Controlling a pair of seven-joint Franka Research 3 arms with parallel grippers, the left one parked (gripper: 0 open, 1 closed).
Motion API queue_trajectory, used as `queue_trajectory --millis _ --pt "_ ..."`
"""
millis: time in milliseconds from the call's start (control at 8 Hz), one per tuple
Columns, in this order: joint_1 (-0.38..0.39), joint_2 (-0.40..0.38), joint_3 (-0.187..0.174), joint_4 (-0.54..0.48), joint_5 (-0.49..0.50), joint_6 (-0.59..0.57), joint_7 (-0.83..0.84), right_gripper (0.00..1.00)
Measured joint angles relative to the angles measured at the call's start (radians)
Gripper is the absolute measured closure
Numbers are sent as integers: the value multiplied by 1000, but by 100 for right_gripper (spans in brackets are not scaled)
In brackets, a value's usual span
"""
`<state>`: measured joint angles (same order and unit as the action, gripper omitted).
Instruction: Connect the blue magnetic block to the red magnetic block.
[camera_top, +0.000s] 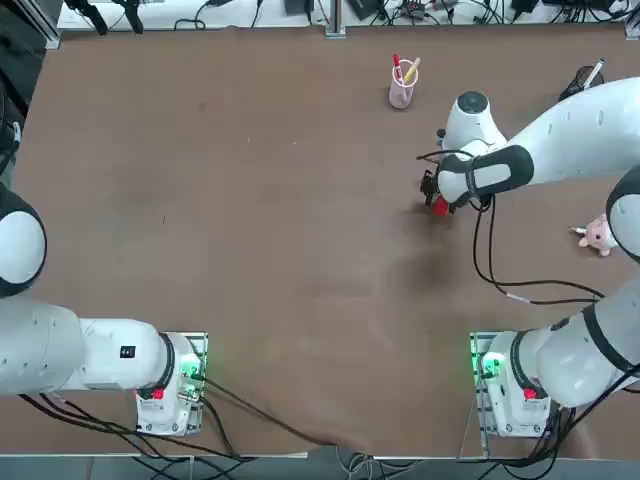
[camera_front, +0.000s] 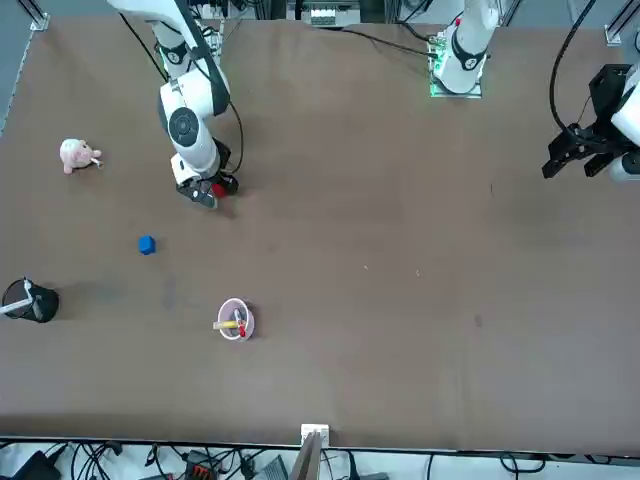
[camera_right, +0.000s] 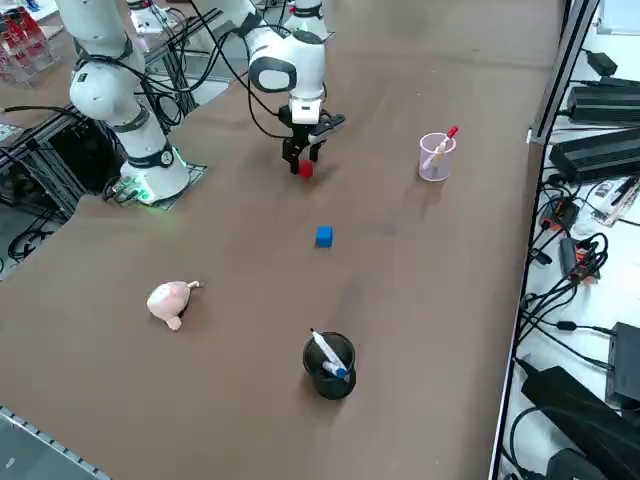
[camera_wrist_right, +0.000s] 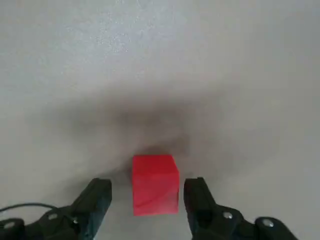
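Between pincer (camera_wrist_right: 150, 200) fingers: glossy red cube (camera_wrist_right: 155, 184)

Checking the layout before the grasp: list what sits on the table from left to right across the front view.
black pen holder → pink plush toy → blue magnetic block → right gripper over the red magnetic block → pink cup holding pens.

A robotics lab: two white arms are bolted on metal base plates (camera_top: 500, 395) at the lower edge of a wide brown table (camera_top: 260, 220), cable bundles (camera_front: 230, 462) trail along the lower frame edge, and black power units (camera_right: 600, 130) line the right edge.
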<state>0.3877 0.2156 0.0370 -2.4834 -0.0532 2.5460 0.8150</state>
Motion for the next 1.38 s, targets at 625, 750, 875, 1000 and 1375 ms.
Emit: queue_trajectory --millis 625,750,875,1000,1375 --pt "0 4 -3 1 0 0 0 28" --pt "0 5 -3 1 0 0 0 35" --pt "0 2 -3 3 0 -1 0 52" --pt "0 2 -3 6 0 -1 0 52" --pt "0 1 -4 46 0 -1 0 52"
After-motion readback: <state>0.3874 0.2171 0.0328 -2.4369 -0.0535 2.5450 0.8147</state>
